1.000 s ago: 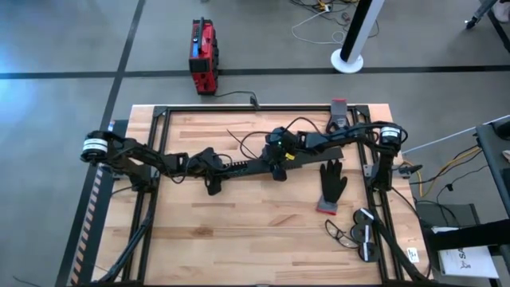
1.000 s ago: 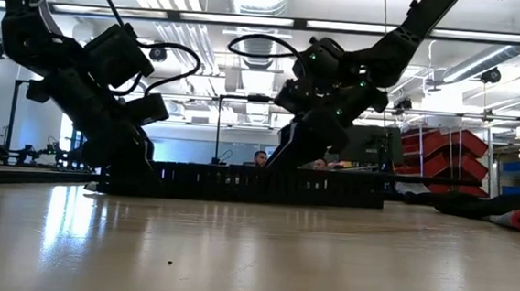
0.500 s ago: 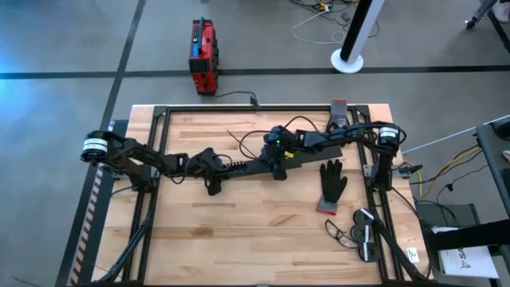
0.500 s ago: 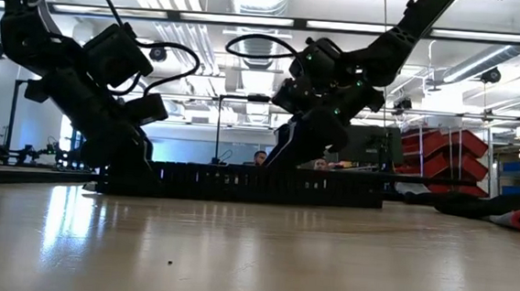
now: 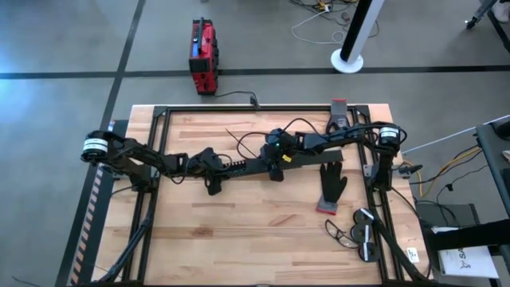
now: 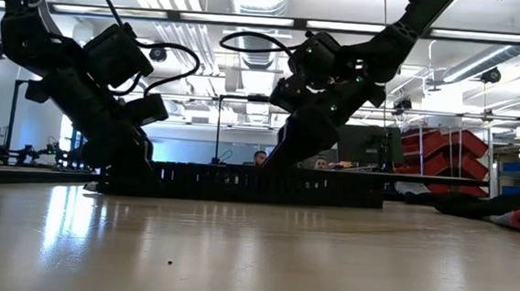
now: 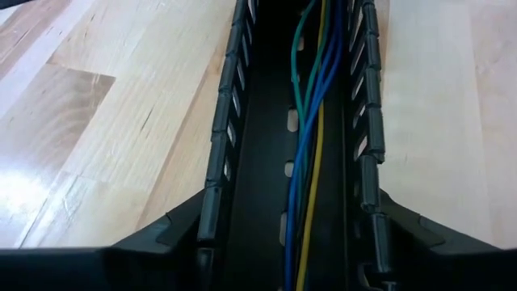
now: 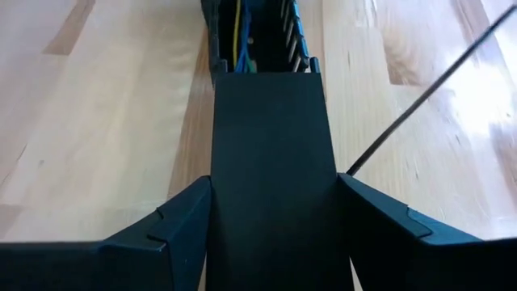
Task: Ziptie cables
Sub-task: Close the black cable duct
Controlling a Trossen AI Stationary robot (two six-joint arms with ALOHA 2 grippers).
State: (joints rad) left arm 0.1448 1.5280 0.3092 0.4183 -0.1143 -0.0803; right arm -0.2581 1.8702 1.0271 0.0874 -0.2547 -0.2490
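**Both arms on the slotted cable duct, wires lying inside**

The wooden table (image 5: 239, 231) carries a long black slotted duct (image 5: 255, 166) — an open channel with toothed side walls — running across its middle. The left gripper (image 5: 213, 177) straddles the duct's left part, its fingers (image 7: 174, 230) set wide outside both walls. The right gripper (image 5: 276, 166) stands farther along, spread about a flat black cover (image 8: 273, 153) lying over the channel; whether it presses that cover cannot be told. The cables (image 7: 311, 121), green, blue and yellow, run lengthwise inside the duct, between its walls. A black glove (image 5: 331, 185) with a red cuff lies near the right arm, apart from the work. A thin black strip (image 8: 420, 101) crosses the boards beside the duct.

Judged risks: the cover could trap or pinch a wire if slid while one rides up between the teeth; a sideways pull by either arm could drag the unfixed duct. No brand, label or legible writing shows on the duct.
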